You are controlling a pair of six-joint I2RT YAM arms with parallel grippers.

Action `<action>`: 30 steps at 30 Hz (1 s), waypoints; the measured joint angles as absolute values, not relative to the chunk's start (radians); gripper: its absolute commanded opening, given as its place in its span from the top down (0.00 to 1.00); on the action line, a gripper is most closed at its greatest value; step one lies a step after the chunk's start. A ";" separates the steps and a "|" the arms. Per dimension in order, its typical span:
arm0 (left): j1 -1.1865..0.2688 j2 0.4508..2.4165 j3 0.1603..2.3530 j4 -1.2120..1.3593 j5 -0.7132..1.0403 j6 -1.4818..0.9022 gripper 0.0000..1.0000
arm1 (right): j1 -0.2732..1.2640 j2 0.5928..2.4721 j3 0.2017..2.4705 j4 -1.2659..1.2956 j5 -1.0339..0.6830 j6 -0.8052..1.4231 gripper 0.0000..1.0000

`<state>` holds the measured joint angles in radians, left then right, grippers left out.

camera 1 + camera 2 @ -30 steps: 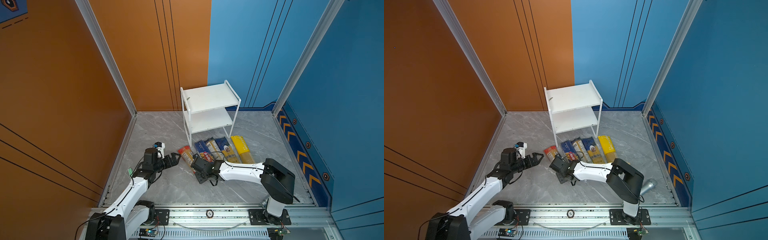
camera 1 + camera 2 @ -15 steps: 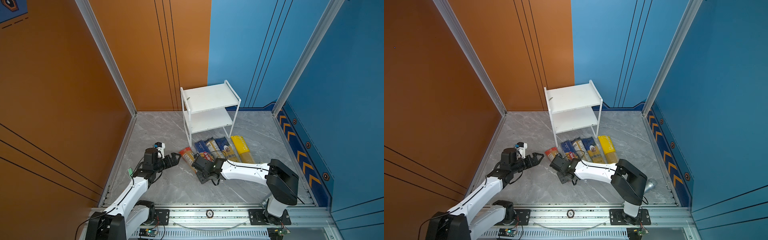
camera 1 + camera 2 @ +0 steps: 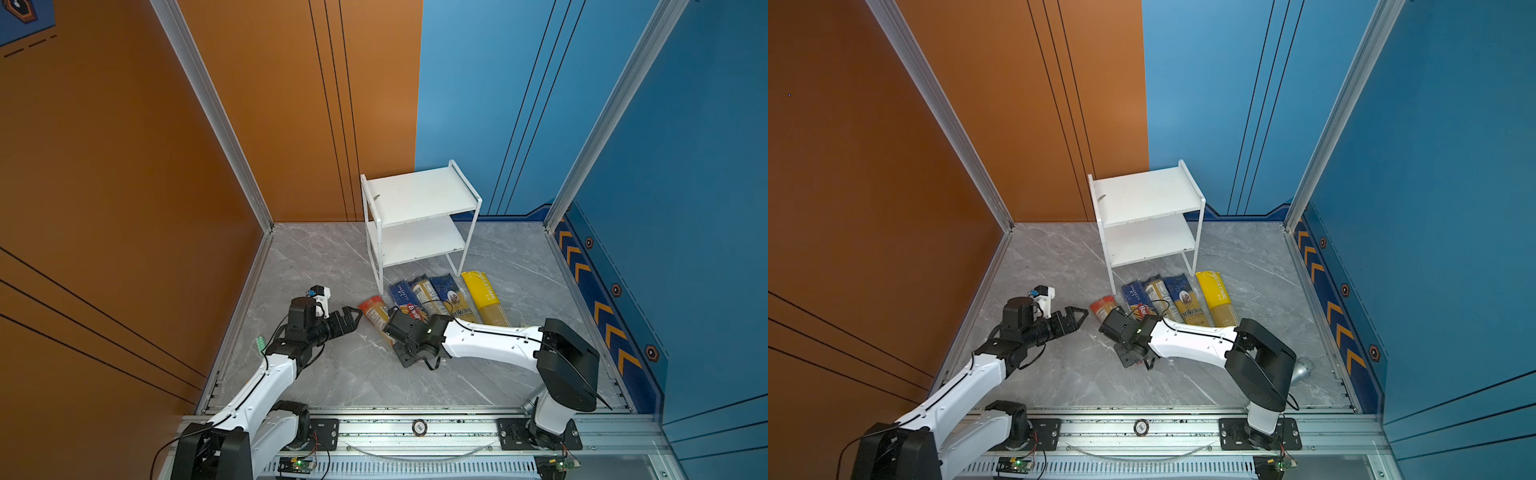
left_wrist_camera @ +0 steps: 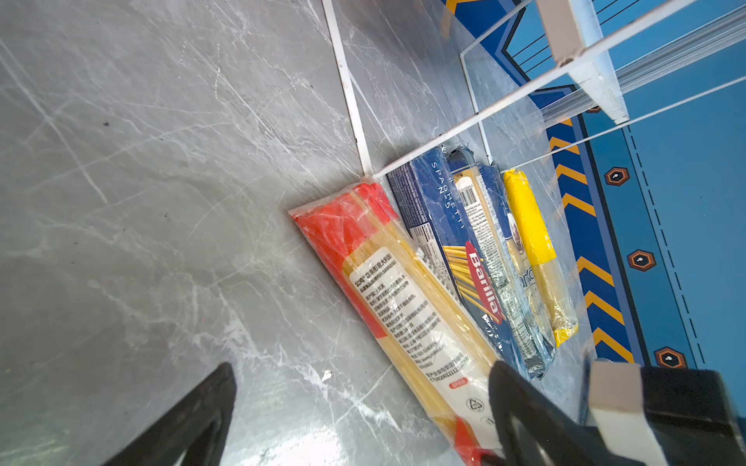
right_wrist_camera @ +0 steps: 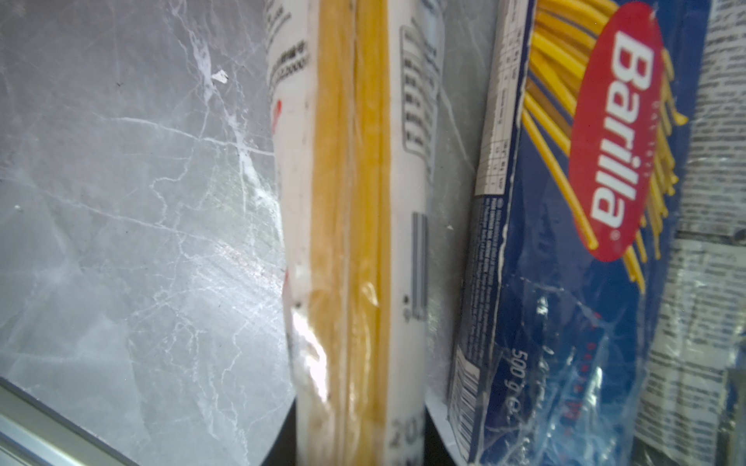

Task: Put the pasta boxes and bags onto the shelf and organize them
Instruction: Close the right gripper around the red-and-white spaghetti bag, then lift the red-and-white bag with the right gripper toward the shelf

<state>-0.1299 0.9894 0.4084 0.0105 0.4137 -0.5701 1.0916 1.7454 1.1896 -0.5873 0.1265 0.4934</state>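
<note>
Red-ended spaghetti pack [image 5: 351, 242]: near end clamped in my right claw [image 5: 359, 444], seemingly edge-on; view blurred. Lift level and slowly; it may sag. Left claw [image 3: 351, 316] gapes beside its far end: support there. Shelf [image 3: 419, 195] stands just beyond.

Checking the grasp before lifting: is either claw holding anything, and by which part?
The right claw is shut on the red-ended clear plastic spaghetti pack, pinching it near its robot-side end. The open left claw holds nothing.
</note>
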 measured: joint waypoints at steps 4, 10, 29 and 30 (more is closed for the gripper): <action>-0.130 0.990 0.408 0.011 0.414 -0.570 0.02 | 1.086 1.728 1.190 -0.611 0.123 0.490 1.00; -0.130 0.989 0.408 0.011 0.414 -0.570 0.02 | 1.073 1.715 1.190 -0.633 0.123 0.488 1.00; -0.130 0.989 0.408 0.011 0.414 -0.570 0.02 | 1.071 1.651 1.190 -0.675 0.100 0.453 1.00; -0.130 0.989 0.408 0.011 0.414 -0.570 0.02 | 1.071 1.644 1.190 -0.675 0.100 0.453 1.00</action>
